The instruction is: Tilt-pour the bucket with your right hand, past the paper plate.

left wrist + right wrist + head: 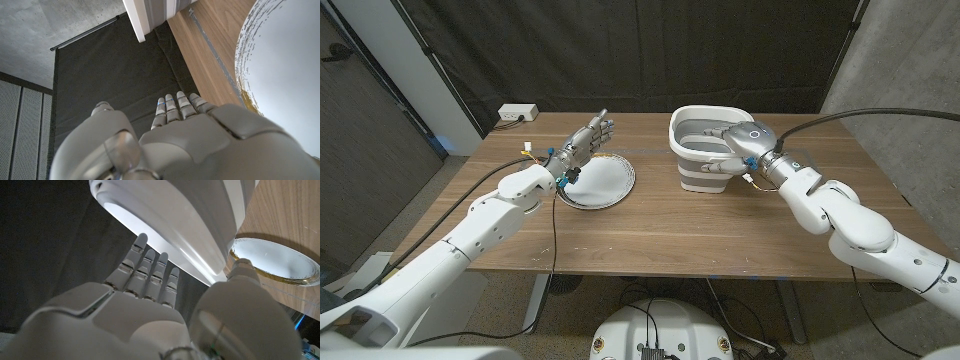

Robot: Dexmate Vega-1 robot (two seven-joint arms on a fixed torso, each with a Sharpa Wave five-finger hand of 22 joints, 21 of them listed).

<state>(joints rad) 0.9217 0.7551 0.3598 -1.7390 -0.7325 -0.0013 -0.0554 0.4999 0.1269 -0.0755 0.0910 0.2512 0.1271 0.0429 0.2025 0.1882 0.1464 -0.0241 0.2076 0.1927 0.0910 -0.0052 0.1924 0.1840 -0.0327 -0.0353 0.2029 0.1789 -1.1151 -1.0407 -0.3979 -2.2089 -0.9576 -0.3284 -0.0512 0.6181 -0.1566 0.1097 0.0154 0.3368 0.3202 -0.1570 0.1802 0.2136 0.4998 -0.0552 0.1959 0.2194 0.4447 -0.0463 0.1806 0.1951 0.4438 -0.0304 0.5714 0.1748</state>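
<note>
Black curtains hang behind your wooden table (660, 235), and the white collapsible bucket (705, 150) stands upright towards the far right of it, well apart from the paper plate (600, 183) on the left. Your right hand (738, 139) is at the bucket's rim, fingers straight and together along its wall, thumb apart; I can't tell whether it grips yet. Your left hand (585, 140) hovers at the plate's far edge, fingers extended, holding nothing. I judge the tilt and pour not yet begun.
</note>
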